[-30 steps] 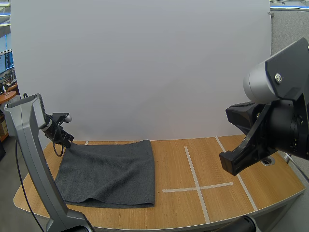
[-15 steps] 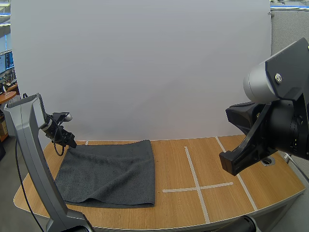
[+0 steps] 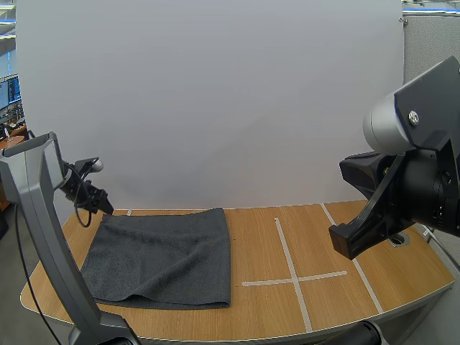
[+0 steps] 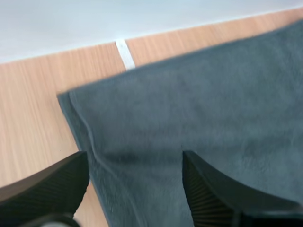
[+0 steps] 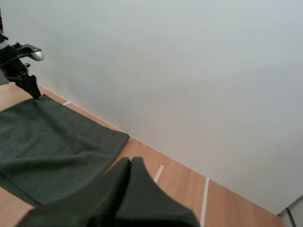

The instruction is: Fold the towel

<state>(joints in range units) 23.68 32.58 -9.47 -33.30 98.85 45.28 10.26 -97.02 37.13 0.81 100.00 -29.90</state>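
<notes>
A dark grey towel (image 3: pixel 162 255) lies folded flat on the left half of the wooden table (image 3: pixel 287 237). My left gripper (image 3: pixel 100 205) hovers just above the towel's far left corner. In the left wrist view its fingers (image 4: pixel 52 182) stand wide apart over that corner of the towel (image 4: pixel 189 109), with nothing between them. My right arm (image 3: pixel 402 187) hangs high over the table's right side. In the right wrist view my right gripper (image 5: pixel 130 165) is one shut dark wedge with nothing in it, well away from the towel (image 5: pixel 47 137) and the left gripper (image 5: pixel 28 82).
White tape lines form a cross (image 3: pixel 291 277) on the right half of the table, with another strip (image 3: pixel 345 237) further right. A white wall stands right behind the table's far edge. The table's curved front edge (image 3: pixel 237 334) is near.
My left gripper has opened and let go of the towel's far left corner, then risen slightly. The corner now lies flat on the table. The right arm has not moved.
</notes>
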